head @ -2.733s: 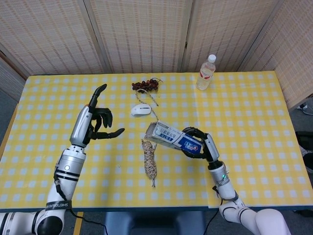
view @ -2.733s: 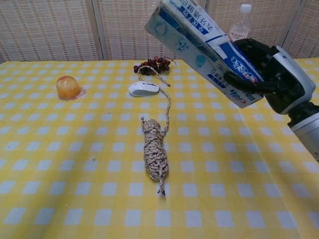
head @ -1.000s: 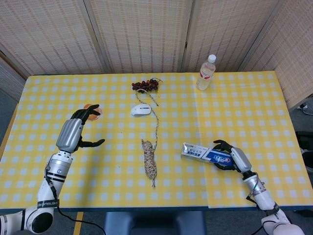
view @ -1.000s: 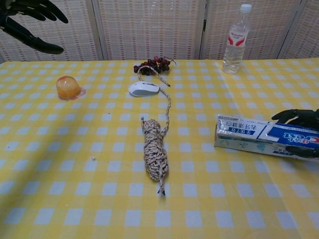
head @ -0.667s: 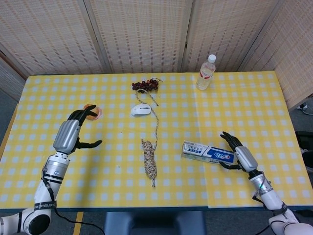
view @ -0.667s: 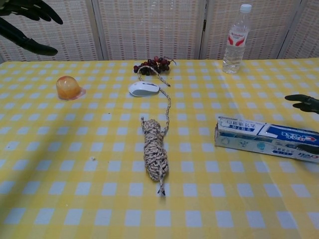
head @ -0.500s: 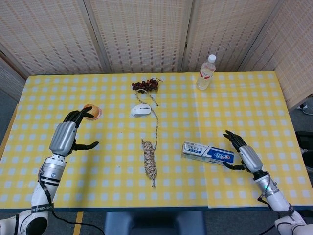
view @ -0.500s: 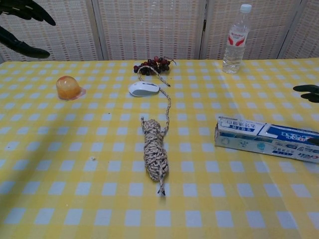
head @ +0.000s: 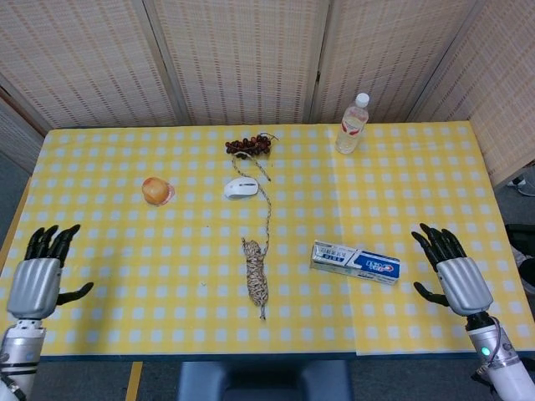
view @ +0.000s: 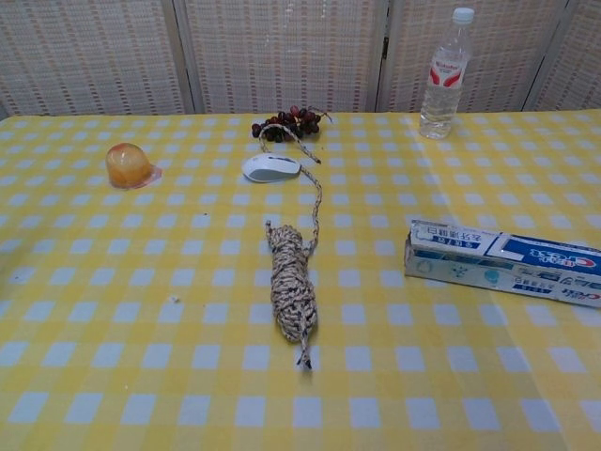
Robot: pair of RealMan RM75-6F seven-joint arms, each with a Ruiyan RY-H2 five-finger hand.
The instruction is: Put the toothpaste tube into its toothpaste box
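The white and blue toothpaste box (head: 355, 261) lies flat on the yellow checked table (head: 401, 184), right of centre; the chest view shows the box (view: 502, 263) at the right edge. No toothpaste tube shows outside it. My right hand (head: 452, 272) hovers to the right of the box, apart from it, fingers spread and holding nothing. My left hand (head: 38, 272) sits at the table's front left corner, fingers apart and empty. Neither hand appears in the chest view.
A coiled speckled rope (head: 257, 274) lies in the middle, its cord running up to a white mouse (head: 241, 187) and a bunch of dark grapes (head: 248, 145). An orange jelly cup (head: 155, 190) stands at the left, a water bottle (head: 353, 124) at the back right.
My right hand set the box down on the table, let go and drew back to the right. My left hand dropped from above the table to the front left corner.
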